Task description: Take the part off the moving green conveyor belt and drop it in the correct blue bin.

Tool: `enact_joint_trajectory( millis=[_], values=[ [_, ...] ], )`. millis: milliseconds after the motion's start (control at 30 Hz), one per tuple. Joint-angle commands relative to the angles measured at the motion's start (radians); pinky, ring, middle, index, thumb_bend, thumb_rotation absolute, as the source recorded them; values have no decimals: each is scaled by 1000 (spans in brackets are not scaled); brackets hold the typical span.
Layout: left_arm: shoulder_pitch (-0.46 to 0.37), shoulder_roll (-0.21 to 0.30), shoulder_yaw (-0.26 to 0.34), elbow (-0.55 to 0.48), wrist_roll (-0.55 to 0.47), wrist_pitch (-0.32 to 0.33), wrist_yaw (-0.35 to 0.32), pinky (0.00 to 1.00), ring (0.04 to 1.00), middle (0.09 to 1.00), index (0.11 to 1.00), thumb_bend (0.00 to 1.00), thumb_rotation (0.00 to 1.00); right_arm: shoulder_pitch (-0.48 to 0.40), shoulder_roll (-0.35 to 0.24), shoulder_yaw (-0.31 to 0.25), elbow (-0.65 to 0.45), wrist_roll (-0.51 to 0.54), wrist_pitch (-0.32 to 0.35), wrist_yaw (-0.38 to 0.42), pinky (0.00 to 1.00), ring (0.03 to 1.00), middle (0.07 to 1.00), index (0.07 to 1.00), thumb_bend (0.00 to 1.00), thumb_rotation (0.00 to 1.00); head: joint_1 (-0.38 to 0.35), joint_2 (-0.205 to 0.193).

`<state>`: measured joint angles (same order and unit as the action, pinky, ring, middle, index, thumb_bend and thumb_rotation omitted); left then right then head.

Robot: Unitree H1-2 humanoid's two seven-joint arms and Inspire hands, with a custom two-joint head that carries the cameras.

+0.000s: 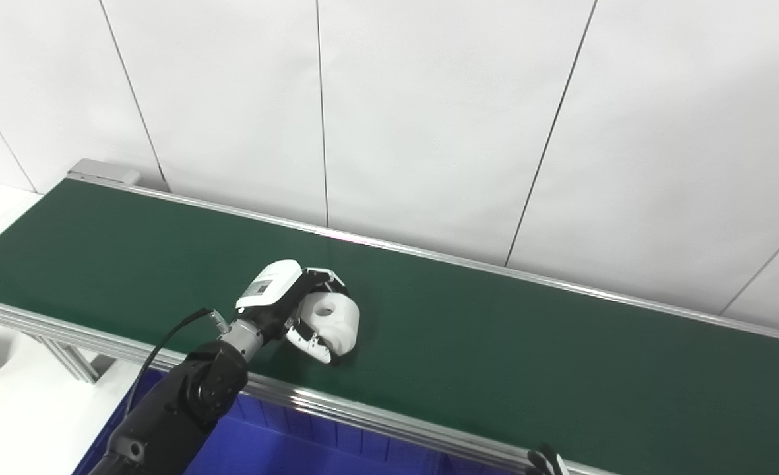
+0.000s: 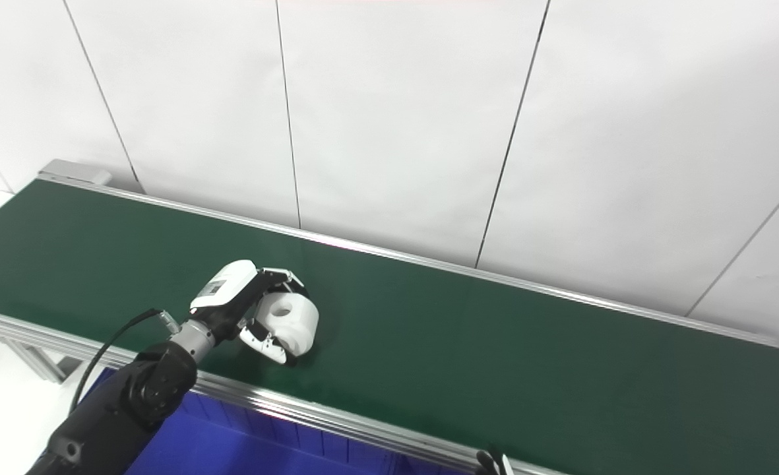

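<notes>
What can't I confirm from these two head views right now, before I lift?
- Right hand: only its fingertips show at the bottom edge in both views; open or shut cannot be told.
- Blue bin: mostly hidden under the conveyor belt frame and behind the left arm; its compartments and contents cannot be seen.
- White part: the left hand wraps around it, hiding its near side; whether it is off the belt is unclear.

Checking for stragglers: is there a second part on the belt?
No, the green belt carries only the white part, with the left hand fingers around it.
</notes>
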<state>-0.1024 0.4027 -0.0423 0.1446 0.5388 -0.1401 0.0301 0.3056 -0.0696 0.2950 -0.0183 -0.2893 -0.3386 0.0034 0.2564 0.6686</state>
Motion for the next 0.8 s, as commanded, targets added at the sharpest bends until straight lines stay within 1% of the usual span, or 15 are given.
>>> enact_joint_trajectory(
  millis=[0, 33, 67, 100, 133, 167, 200, 267, 300, 333, 367, 467, 567, 667, 767],
  values=[
    [12, 8, 32, -75, -57, -54, 35, 374, 394, 471, 533, 496, 0, 13, 11, 6, -65, 1, -10, 5, 794, 872, 906, 963, 579, 700, -23, 17],
    [27, 3, 40, -99, -76, -58, 31, 388, 405, 476, 528, 497, 0, 17, 12, 7, -76, -1, 1, 8, 796, 874, 908, 965, 577, 697, -23, 17],
    [57, -1, 46, -147, -89, -59, 25, 395, 410, 479, 525, 497, 0, 24, 13, 9, -94, -9, 14, 10, 796, 875, 908, 965, 576, 695, -63, 46],
    [78, -4, 50, -181, -96, -59, 20, 368, 399, 481, 530, 496, 0, 30, 14, 10, -107, -15, 23, 12, 792, 875, 907, 964, 578, 698, -63, 46],
    [107, -3, 50, -215, -103, -76, 18, 356, 394, 482, 532, 495, 0, 36, 16, 12, -120, -15, 30, 15, 792, 874, 907, 963, 580, 696, -95, 69],
    [132, -1, 50, -244, -113, -93, 14, 354, 395, 484, 533, 495, 0, 41, 18, 13, -131, -14, 36, 17, 796, 873, 907, 961, 587, 685, -109, 80],
    [156, 0, 46, -260, -135, -124, 9, 355, 395, 485, 533, 495, 0, 45, 21, 14, -140, -14, 41, 19, 797, 872, 907, 961, 588, 684, -124, 91],
    [201, -3, 38, -282, -187, -167, -9, 399, 420, 496, 517, 496, 0, 52, 25, 17, -153, -23, 48, 18, 801, 869, 905, 960, 597, 680, -158, 119],
    [221, -3, 33, -292, -207, -181, -19, 409, 428, 500, 512, 497, 0, 55, 28, 18, -162, -27, 54, 17, 801, 866, 902, 957, 605, 682, -187, 140],
    [233, -3, 30, -299, -218, -188, -27, 408, 428, 499, 513, 497, 0, 57, 29, 19, -167, -30, 58, 17, 803, 865, 902, 956, 609, 683, -187, 140],
    [261, -4, 23, -310, -214, -202, -32, 408, 428, 499, 514, 497, 0, 58, 33, 20, -169, -31, 62, 17, 804, 865, 901, 955, 611, 684, -212, 155],
    [321, -8, 2, -323, -197, -235, -47, 389, 417, 484, 527, 495, 0, 61, 41, 21, -175, -36, 78, 17, 809, 872, 900, 949, 642, 701, -234, 164],
    [364, -3, -31, -326, -155, -222, -77, 364, 396, 477, 536, 493, 0, 61, 44, 20, -181, -45, 87, 17, 807, 869, 898, 947, 655, 718, -244, 181],
    [377, 6, -58, -314, -120, -229, -99, 411, 426, 486, 517, 497, 0, 61, 44, 19, -188, -48, 91, 20, 812, 871, 900, 951, 650, 721, -245, 187],
    [380, 20, -75, -318, -95, -212, -134, 428, 435, 494, 508, 498, 0, 63, 44, 20, -197, -55, 98, 21, 801, 866, 893, 946, 650, 726, -241, 192]
  ],
)
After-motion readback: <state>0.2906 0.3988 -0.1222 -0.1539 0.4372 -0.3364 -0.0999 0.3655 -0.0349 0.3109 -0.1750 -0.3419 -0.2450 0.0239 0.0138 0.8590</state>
